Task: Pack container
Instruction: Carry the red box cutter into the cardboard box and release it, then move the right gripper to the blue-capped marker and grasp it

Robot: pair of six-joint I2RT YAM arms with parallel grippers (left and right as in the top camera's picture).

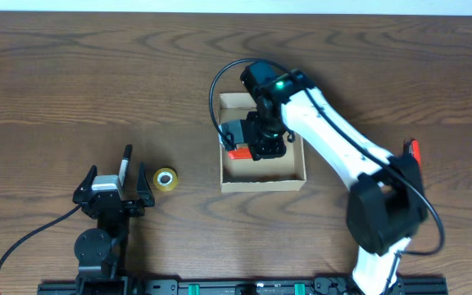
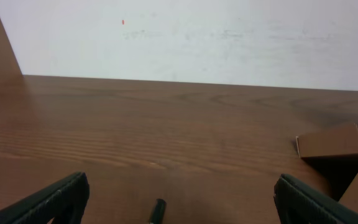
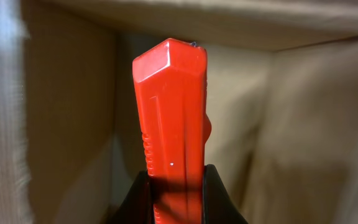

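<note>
My right gripper (image 3: 176, 183) squeezes the red cutter (image 3: 171, 106) down inside the cardboard box (image 1: 260, 183), mid table (image 1: 72, 74). My left gripper (image 1: 115, 185) is spread wide, holding nothing. The box looks light and bendy; I'd pinch 1 side wall.

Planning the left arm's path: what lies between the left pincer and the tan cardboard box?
In the overhead view, a small yellow tape roll sits between left pincer and tan cardboard box; otherwise bare wooden table.

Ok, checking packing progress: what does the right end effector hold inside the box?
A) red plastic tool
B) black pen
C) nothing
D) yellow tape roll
A: the right end effector is shut on a red plastic tool, down inside the container.
</note>
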